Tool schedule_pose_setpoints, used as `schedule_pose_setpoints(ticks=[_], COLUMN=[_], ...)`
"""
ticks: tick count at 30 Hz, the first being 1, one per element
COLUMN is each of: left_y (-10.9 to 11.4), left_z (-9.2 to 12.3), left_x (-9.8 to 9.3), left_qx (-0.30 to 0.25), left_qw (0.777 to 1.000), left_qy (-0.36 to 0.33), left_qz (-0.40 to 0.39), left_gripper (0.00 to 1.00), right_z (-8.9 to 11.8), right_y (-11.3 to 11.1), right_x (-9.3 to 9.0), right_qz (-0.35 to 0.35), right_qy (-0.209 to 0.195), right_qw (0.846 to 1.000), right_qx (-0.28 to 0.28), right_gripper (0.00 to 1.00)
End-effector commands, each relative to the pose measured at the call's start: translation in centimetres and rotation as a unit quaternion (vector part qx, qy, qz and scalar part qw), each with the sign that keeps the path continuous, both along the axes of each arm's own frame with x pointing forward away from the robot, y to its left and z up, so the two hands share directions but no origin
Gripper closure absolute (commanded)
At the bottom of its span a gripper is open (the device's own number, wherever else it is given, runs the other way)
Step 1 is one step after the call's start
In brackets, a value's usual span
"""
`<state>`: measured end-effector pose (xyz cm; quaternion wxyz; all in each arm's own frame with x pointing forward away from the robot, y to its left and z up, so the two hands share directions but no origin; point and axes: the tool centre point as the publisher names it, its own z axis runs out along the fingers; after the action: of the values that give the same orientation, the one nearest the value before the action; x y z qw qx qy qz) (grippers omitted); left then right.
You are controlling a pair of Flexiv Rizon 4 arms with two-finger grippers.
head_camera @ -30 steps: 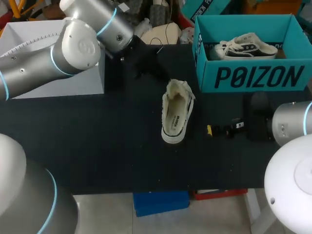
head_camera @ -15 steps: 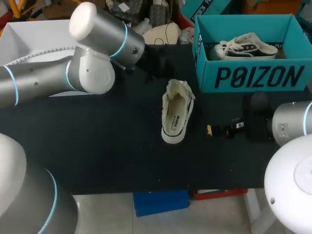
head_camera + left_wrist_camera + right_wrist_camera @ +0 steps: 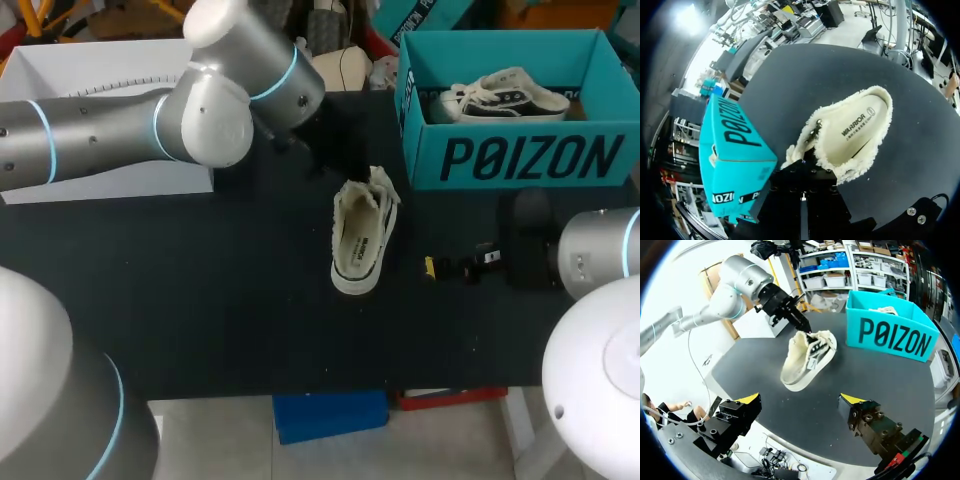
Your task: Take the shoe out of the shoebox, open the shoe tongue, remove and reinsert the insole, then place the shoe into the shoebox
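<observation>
Your shoe [image 3: 358, 238] is out of the shoebox [image 3: 520, 158] and rests sole down on the black table [image 3: 200, 300]. It lies just in front of the box's printed front wall, toward that wall's left corner. Its heel points away from the box and its fleecy opening faces up, with the printed insole [image 3: 852, 127] showing inside. A second shoe [image 3: 505, 95], black and white with laces, lies inside the shoebox. Your left arm [image 3: 120, 140] comes in from the side away from the shoebox, and your left gripper [image 3: 804, 326] sits at the shoe's front end, the end nearer the box, right against the fleece. It is shut, but from these views you cannot tell whether it is clamped on anything. Your right gripper [image 3: 801, 400] hangs low over the table in front of the shoebox's front wall, apart from the box. It stands open with its yellow tips spread wide, and the shoe lies ahead of it, well apart from it
</observation>
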<state>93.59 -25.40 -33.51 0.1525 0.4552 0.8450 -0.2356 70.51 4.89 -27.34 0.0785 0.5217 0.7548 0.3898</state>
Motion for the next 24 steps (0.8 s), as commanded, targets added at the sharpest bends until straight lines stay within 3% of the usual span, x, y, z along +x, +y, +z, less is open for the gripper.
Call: schedule_pose_setpoints(ticks=[1, 17, 21, 24], left_y=[0.1, 0.5, 0.7, 1.1], left_z=[-0.7, -3.9, -2.7, -0.2], left_x=[-0.8, -3.9, -3.8, -4.0], left_qx=[0.031, 0.036, 0.034, 0.024], left_qw=[0.999, 0.998, 0.998, 0.998], left_qy=[0.021, 0.044, 0.033, 0.018], left_qz=[-0.017, -0.026, -0.038, -0.050], left_gripper=[1.00, 1.00, 1.00, 1.00], right_z=[-0.2, -0.2, -0.2, -0.2], right_y=[0.0, 0.0, 0.0, 0.0], right_x=[0.0, 0.0, 0.0, 0.0], right_qz=[0.000, 0.000, 0.000, 0.000], right_qy=[-0.001, -0.001, -0.001, -0.001], right_qw=[1.000, 1.000, 1.000, 1.000], right_qx=[0.002, 0.002, 0.002, 0.002], right_gripper=[0.00, 0.00, 0.00, 0.00])
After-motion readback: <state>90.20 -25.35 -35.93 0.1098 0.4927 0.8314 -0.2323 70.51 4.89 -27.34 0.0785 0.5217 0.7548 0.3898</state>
